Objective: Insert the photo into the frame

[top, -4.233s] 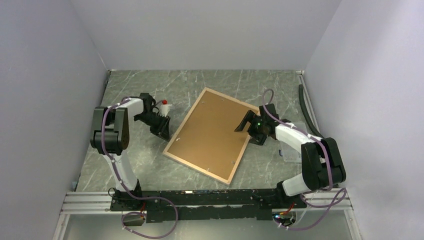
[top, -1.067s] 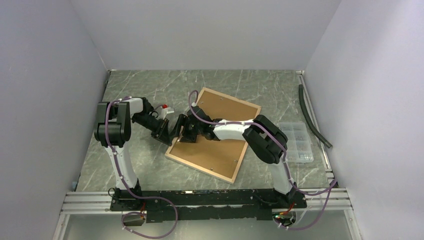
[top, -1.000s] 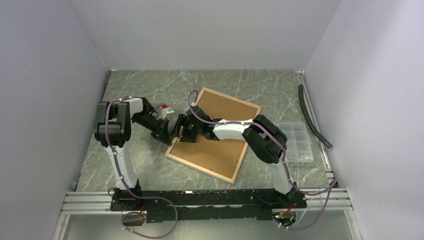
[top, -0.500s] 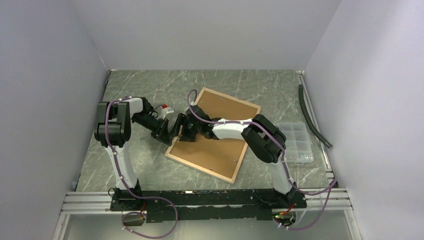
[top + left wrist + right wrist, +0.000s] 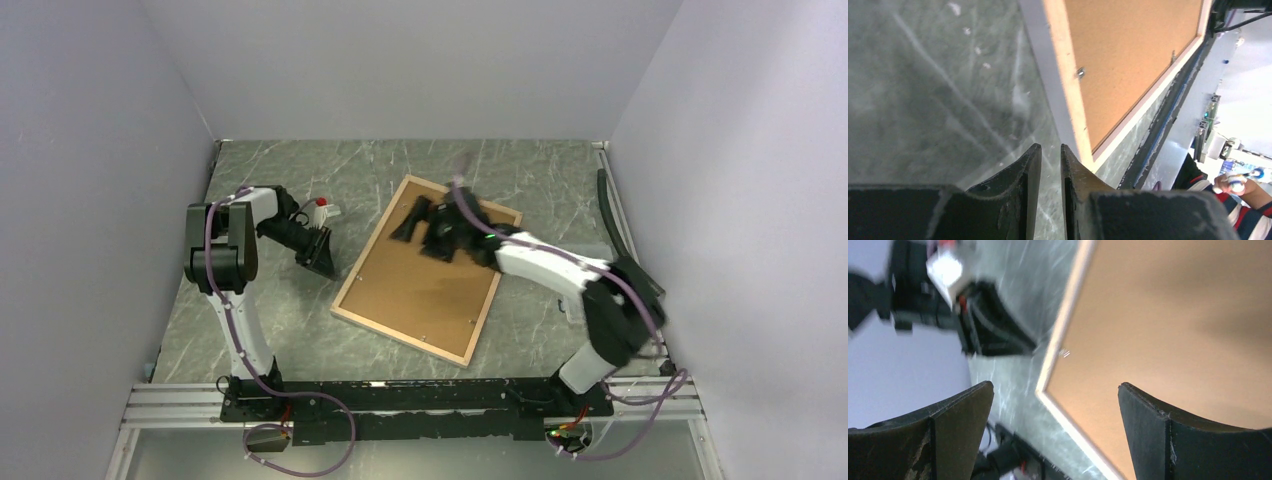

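The frame (image 5: 400,336) lies face down on the table, its pale wood rim up. A plain brown backing board (image 5: 430,290) fills it. The photo is not in view. My left gripper (image 5: 322,262) rests low on the table just left of the frame, fingers almost together with nothing between them. In the left wrist view, its tips (image 5: 1050,147) point at the frame rim (image 5: 1068,90). My right gripper (image 5: 408,222) is open and empty above the board's far part. In the right wrist view it (image 5: 1055,386) straddles the rim (image 5: 1068,325) and board (image 5: 1173,330).
A black hose (image 5: 605,195) lies along the right wall. An aluminium rail (image 5: 400,395) runs along the near edge. Small metal tabs (image 5: 1079,73) sit on the frame's inner rim. A person's hand (image 5: 1233,180) shows beyond the table.
My right gripper has swung away from the frame's left edge, next to the left gripper, to above the board's far part. My left gripper has shifted slightly left. The frame has stayed put.
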Robot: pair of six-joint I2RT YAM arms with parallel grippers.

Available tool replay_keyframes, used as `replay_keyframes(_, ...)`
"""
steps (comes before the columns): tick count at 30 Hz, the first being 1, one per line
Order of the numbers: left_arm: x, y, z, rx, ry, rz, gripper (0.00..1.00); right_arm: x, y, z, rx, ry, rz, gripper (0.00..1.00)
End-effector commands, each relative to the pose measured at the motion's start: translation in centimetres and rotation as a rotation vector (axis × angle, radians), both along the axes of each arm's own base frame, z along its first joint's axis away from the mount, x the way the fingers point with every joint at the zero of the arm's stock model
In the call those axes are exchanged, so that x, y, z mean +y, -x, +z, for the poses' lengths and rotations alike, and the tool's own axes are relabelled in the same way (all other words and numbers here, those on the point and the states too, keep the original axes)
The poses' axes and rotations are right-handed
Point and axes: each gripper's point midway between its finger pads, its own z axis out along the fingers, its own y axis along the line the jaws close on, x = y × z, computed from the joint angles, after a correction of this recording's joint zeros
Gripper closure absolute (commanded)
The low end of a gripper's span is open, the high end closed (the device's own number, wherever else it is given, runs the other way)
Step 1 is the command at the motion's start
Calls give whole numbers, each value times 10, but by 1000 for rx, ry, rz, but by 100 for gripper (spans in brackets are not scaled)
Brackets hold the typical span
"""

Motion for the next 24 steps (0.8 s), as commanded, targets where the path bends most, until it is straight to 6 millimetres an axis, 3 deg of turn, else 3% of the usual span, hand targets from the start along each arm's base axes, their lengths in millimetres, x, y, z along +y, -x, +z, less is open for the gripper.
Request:
replay_keyframes(1, 12, -13, 3, -105, -66, -13, 74, -140, -29, 5, -24, 175, -317, 0)
replay_keyframes(3, 18, -12, -5, -126, -123, -22, 74, -195, -31, -3, -15, 267, -434, 0)
replay_keyframes(5, 22, -9, -12, -149, -175, -45, 74, -235, -29, -11, 0, 336, -509, 0)
replay_keyframes(8, 19, 0, -21, -189, -240, -102, 75, -274, -25, -31, 56, 385, -573, 0)
replay_keyframes(10, 14, 9, -24, -194, -255, -135, 76, -286, -22, -46, 83, 388, -584, 0)
replay_keyframes(12, 11, 17, -27, -200, -275, -171, 77, -286, -20, -60, 105, 372, -574, 0)
replay_keyframes(16, 5, 31, -31, -207, -302, -230, 78, -265, -32, -73, 125, 284, -506, 0)
replay_keyframes(24, -35, 76, -41, -232, -340, -445, 80, -231, -84, -73, 130, 196, -390, 0)
